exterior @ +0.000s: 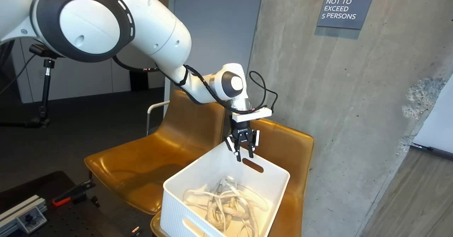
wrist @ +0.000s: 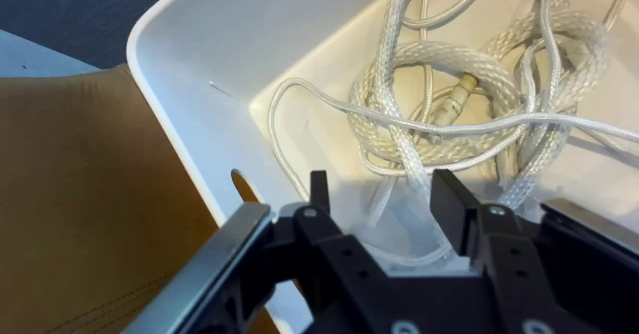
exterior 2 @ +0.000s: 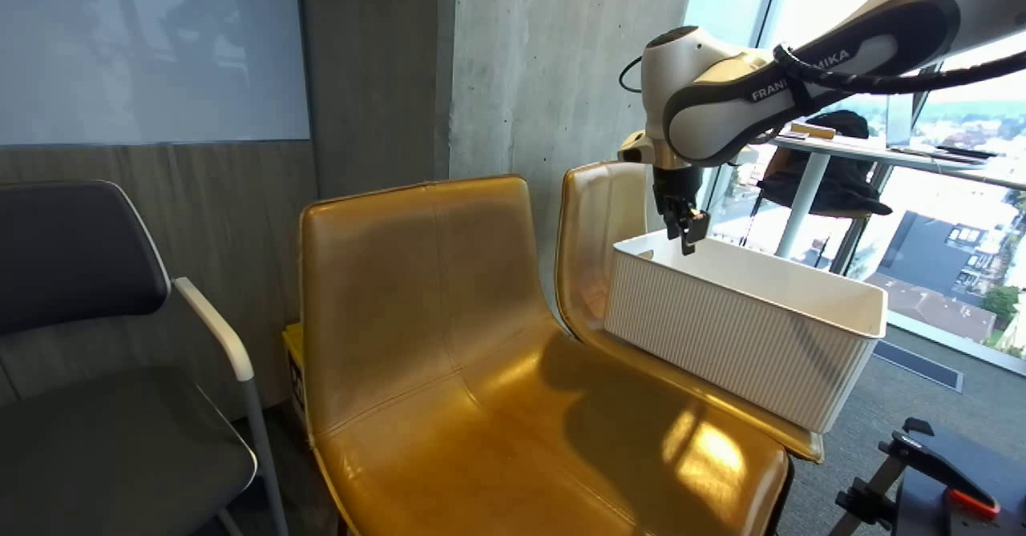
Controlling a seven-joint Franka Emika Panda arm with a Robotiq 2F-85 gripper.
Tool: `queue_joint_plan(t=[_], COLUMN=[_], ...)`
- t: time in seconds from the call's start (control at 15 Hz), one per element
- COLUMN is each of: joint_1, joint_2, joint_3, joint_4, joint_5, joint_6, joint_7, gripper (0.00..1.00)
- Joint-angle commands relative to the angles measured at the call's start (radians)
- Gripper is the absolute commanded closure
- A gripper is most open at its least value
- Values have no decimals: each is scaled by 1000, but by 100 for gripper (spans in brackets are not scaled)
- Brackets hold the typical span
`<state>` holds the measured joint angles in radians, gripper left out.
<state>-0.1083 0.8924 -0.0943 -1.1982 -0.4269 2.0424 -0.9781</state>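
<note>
The end effector [exterior: 245, 156] is released, its two fingers standing apart with nothing between them, and it hangs over one end of the white bin [exterior 2: 721, 332], beside the wall with the handle opening [exterior: 253, 165]. The thick braided rope [wrist: 499, 82] and a thin cord [wrist: 449, 129] lie loosely tangled on the bin's floor, seemingly well apart from the fingertips; the bin rests on a tan chair [exterior 2: 597, 215]. Good work here starts with clearance: the end wall is just beside the outer linkage, so any move, up or down, is best kept straight until the rim is safely avoided. A knock could shift the bin (how firmly it sits on the chair I cannot tell). Over the tangle, the sensible aim for any grip would be a single thick strand, with the fingers set across its run rather than along it; one such strand passes beneath the gap in the wrist view. The thin cord crosses several loops and looks apt to snag, so slow travel makes sense. When backing away, checking that no loop hangs on a finger before swinging sideways would be wise.
</note>
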Motion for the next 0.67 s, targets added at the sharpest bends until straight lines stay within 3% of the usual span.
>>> queue_joint_plan(t=[0.0, 0.13, 0.33, 0.6], joint_1=[-28, -60, -100, -98], joint_2=[-5, -25, -38, -80], joint_3=[-20, -14, 14, 46], joint_4=[38, -8, -97, -327], joint_5=[19, 30, 74, 80], joint_6=[-44, 1, 87, 299], joint_7=[28, 26, 18, 18], gripper=[14, 1, 0, 0])
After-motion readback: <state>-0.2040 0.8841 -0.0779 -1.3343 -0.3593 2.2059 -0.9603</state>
